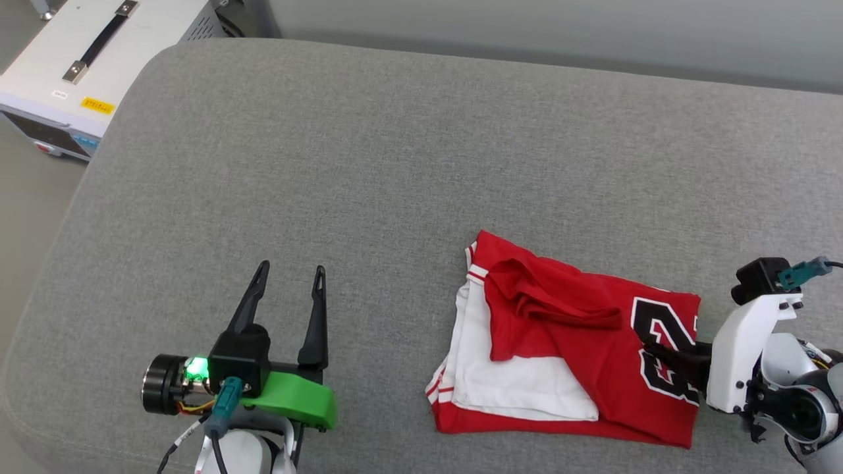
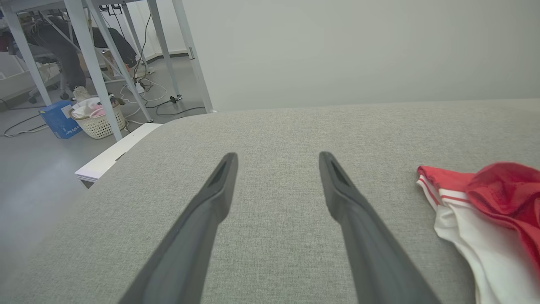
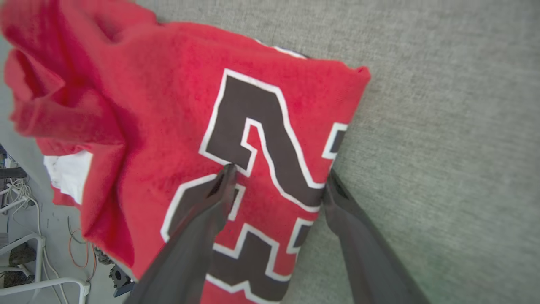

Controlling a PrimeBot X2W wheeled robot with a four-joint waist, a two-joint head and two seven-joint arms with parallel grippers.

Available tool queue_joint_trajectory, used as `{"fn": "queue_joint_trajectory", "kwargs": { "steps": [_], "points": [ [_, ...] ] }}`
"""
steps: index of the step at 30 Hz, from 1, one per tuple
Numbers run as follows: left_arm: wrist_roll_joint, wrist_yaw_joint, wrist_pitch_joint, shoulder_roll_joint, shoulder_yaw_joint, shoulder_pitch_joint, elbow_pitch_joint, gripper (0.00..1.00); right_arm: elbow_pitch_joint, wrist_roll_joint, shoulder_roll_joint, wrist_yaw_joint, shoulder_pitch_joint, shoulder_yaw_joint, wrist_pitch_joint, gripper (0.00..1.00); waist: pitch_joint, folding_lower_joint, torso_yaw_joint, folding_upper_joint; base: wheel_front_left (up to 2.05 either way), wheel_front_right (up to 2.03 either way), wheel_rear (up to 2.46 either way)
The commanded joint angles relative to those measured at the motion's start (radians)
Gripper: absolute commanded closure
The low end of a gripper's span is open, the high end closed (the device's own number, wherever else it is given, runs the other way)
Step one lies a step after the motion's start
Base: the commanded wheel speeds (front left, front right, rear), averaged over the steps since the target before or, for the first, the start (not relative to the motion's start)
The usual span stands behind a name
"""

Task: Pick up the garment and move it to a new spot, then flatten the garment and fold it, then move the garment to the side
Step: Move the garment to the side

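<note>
Garment (image 1: 579,355) lies folded on the grey fabric-covered worktop (image 1: 395,164), in its right half and close to the near edge. It makes a rough rectangle whose long axis runs left to right, nearly along that edge, with the far side slanting a little toward the near right. The end with the white sleeve and the red-white striped trim points to the robot's left. The end with the black, white-edged numeral points to its right. A loose red fold is bunched on top near the middle.

The right pincer (image 1: 665,352) comes in from the right at the printed end. In the right wrist view (image 3: 280,173) its jaws stand wide apart across the garment's (image 3: 168,105) edge. One finger lies over the numeral and the other sits just off the cloth on the bare worktop (image 3: 443,126). They are not closed on it.

The left pincer (image 1: 292,268) is well apart from the garment, over bare fabric toward the near left. Its fingers are spread open and point at the far edge. Its own view (image 2: 277,156) shows nothing between them, with the garment's sleeve end (image 2: 485,202) off to the side.

Nothing else lies on the worktop (image 2: 274,126), so the cloth is clear on all sides but the right. Beyond the far left corner stands a white equipment case (image 1: 85,52) with a black handle and a yellow label. In the left wrist view, past that corner, the floor holds a white basket (image 2: 99,120), a blue box (image 2: 59,120), pale table legs (image 2: 95,63) and loose cables.
</note>
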Motion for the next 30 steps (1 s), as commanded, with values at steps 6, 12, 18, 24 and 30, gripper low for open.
{"fn": "queue_joint_trajectory", "kwargs": {
  "steps": [6,12,18,24,30],
  "points": [
    [0.008,-0.003,-0.006,-0.011,-0.003,-0.030,0.010,0.00,0.067,0.036,0.013,-0.001,0.010,0.113,-0.039,0.00,0.032,0.0000,0.034,0.0000,0.00,0.00,0.00],
    [0.008,0.003,-0.006,-0.013,0.003,-0.023,0.017,0.00,0.036,0.064,-0.026,-0.001,-0.008,0.170,-0.139,1.00,0.013,0.0000,0.026,0.0000,0.00,0.00,0.00],
    [0.010,0.005,-0.006,-0.014,0.004,-0.002,0.021,0.00,-0.030,0.032,-0.087,-0.001,-0.067,0.199,-0.267,1.00,-0.022,0.0000,-0.007,0.0000,0.00,0.00,0.00],
    [0.009,0.011,-0.006,-0.010,0.016,0.030,0.019,0.00,-0.109,-0.005,-0.166,-0.001,-0.112,0.221,-0.318,1.00,-0.054,0.0000,-0.076,0.0000,0.00,0.00,0.00],
    [0.011,0.014,-0.006,-0.007,0.023,0.049,0.007,0.00,-0.199,-0.005,-0.256,-0.001,-0.128,0.205,-0.275,1.00,-0.058,0.0000,-0.168,0.0000,0.00,0.00,0.00]
  ]
}}
